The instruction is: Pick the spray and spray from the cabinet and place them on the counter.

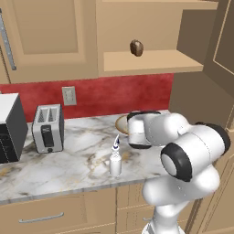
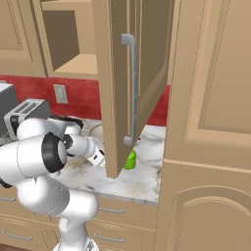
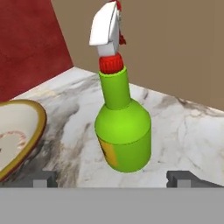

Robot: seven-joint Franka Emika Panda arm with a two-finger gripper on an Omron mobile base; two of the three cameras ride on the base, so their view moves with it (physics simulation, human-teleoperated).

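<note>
We are holding our gripper (image 3: 112, 178) open, fingers either side of the green bottle (image 3: 123, 135) standing upright on the counter (image 3: 183, 127); the white bottle (image 1: 115, 163) is standing near the front edge.

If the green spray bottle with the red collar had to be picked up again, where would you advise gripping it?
Grip the green spray bottle on its wide round lower body, coming in level from the side the open gripper already faces. It stands upright on the marble counter; the narrow neck and overhanging white trigger give poorer purchase.
</note>
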